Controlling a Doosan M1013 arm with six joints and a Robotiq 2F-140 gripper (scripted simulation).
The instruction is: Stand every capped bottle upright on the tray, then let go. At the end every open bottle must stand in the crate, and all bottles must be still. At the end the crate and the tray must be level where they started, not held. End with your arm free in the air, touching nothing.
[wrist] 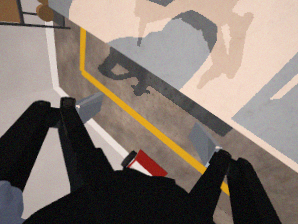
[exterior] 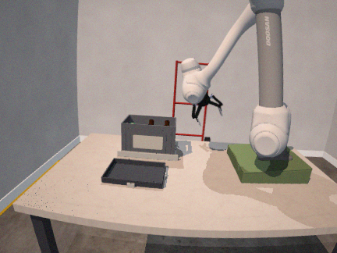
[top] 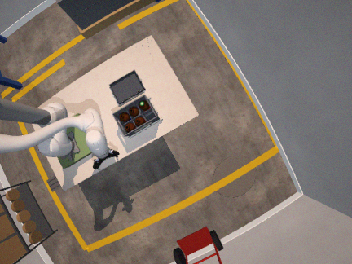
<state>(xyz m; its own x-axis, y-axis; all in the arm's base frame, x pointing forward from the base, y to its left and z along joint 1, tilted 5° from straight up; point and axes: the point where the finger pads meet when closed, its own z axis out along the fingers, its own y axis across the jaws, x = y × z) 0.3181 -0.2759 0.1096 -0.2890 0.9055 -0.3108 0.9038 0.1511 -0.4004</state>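
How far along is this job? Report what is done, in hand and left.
Done: nothing on the tray, which holds no bottle. In hand: nothing; the gripper hangs open above the table edge, away from the crate. Left: all bottles stand in the crate; the green-topped bottle, probably capped, must go upright onto the tray.

The crate walls hide the bottles in the exterior view; only some tops show. From above, caps are too small to tell. The red cart is cut off by the bottom edge.
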